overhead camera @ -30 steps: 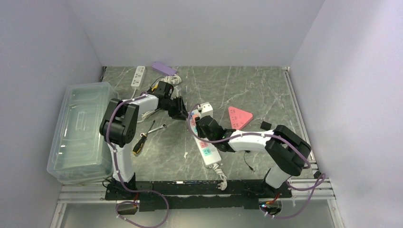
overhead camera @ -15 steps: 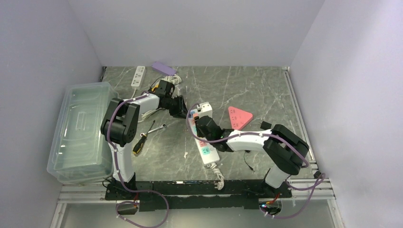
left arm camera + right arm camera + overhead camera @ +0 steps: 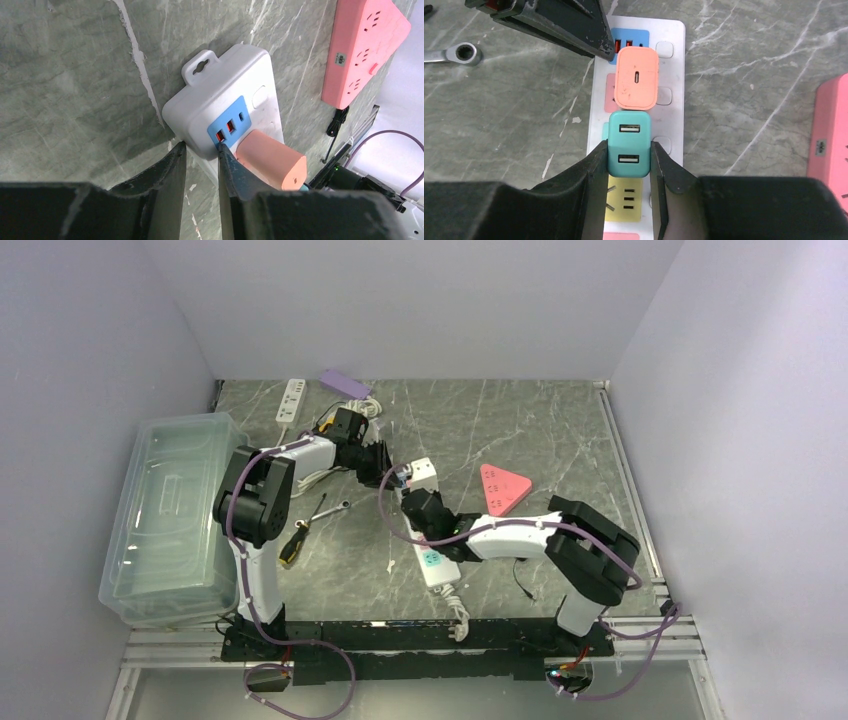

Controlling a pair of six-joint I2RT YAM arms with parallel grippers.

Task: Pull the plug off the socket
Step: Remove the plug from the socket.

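Observation:
A white power strip (image 3: 671,75) with coloured sockets lies mid-table. A teal USB plug (image 3: 629,145) stands in it, and an orange plug (image 3: 637,79) sits in the socket beyond. My right gripper (image 3: 628,165) is shut on the teal plug, one finger on each side. My left gripper (image 3: 201,152) is partly open at the strip's far end (image 3: 225,85), by the blue USB panel and right beside the orange plug (image 3: 270,160). In the top view the left gripper (image 3: 385,472) and right gripper (image 3: 420,508) meet over the strip (image 3: 437,565).
A pink triangular socket (image 3: 503,487) lies right of the strip. A wrench (image 3: 330,508) and a screwdriver (image 3: 293,540) lie to its left. A clear plastic bin (image 3: 165,515) fills the left edge. Another white strip (image 3: 291,398) and a purple object (image 3: 345,382) sit at the back.
The right gripper and the strip's far end have shifted slightly left toward the left gripper. The left jaws have narrowed a little onto the strip's end.

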